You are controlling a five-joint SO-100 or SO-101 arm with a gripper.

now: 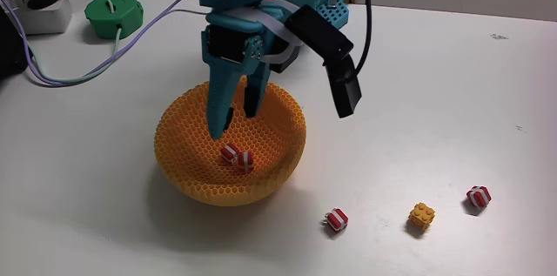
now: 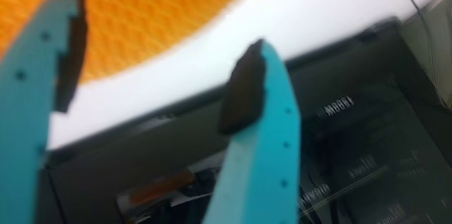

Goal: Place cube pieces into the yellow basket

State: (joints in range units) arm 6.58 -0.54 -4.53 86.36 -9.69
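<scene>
The white table (image 1: 435, 76) carries the yellow basket (image 1: 200, 180) at centre-left of the fixed view. To its right, three cube pieces lie well apart on the bare top: a red striped one (image 1: 338, 219), a yellow-orange studded one (image 1: 422, 217) and another red striped one (image 1: 477, 197). A green case (image 1: 113, 13) and cables (image 1: 78, 71) lie at the far left.

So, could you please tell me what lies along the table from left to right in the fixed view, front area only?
Yellow basket holding two red-and-white striped cubes → striped cube on the table → yellow-orange studded cube → striped cube.
</scene>
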